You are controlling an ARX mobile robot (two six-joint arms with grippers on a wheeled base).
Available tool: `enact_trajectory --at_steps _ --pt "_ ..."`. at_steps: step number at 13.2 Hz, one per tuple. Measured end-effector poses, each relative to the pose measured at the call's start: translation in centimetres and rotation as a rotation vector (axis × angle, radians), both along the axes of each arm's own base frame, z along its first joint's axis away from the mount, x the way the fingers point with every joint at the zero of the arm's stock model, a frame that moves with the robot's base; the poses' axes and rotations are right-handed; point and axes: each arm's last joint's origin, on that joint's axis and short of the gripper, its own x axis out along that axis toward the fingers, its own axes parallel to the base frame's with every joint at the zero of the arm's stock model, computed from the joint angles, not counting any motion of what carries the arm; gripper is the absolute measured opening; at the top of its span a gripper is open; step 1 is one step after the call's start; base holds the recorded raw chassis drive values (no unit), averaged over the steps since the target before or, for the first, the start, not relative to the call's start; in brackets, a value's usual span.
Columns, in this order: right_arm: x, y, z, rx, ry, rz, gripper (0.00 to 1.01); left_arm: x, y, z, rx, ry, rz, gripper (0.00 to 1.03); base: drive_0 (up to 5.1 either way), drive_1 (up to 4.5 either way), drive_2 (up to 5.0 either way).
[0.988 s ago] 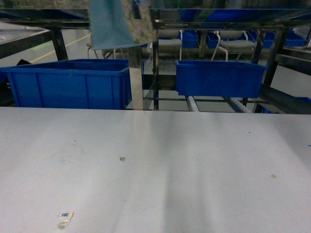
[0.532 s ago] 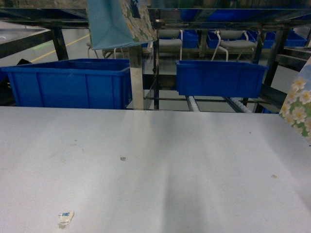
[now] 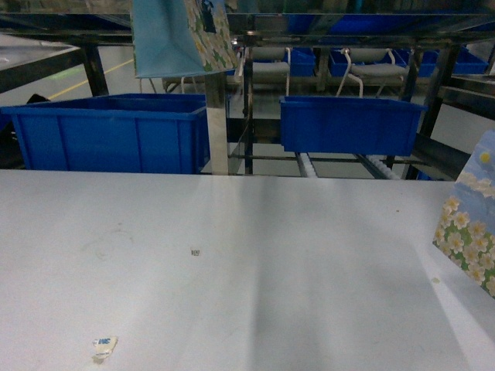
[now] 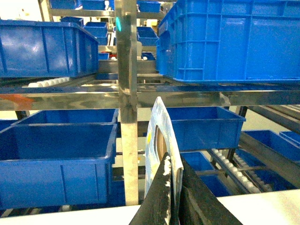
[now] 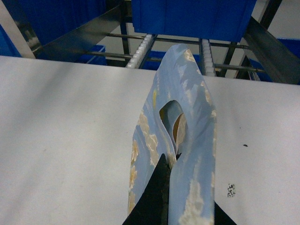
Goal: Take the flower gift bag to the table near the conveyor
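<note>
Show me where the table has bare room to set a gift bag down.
Most of the table is bare: the broad middle, between the paper scrap at front left and the flowered bag at the right edge. Crowded only behind the far edge, where blue bins and the conveyor stand.

- The tabletop (image 3: 255,270) is matt white and smooth (a few small specks mar it).
- The conveyor (image 4: 126,93) frame is shiny, reflective steel with white plastic-looking rollers.
- The blue bins (image 3: 108,131) look like moulded plastic, slightly glossy.
- The flower gift bag (image 5: 180,154) is smooth printed paper.
</note>
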Motion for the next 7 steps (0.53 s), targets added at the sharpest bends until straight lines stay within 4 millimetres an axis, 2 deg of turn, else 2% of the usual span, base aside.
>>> enact_trajectory --at_steps 3,7 --pt "0.5 -0.6 -1.2 0.0 0.031 0.025 0.02 0.0 0.0 0.0 0.0 0.0 0.001 0.02 0.0 0.0 0.0" --pt "3.9 -2.3 -2.3 -0.009 0.024 0.027 0.02 0.0 0.0 0.0 0.0 0.0 0.001 0.02 0.0 0.0 0.0"
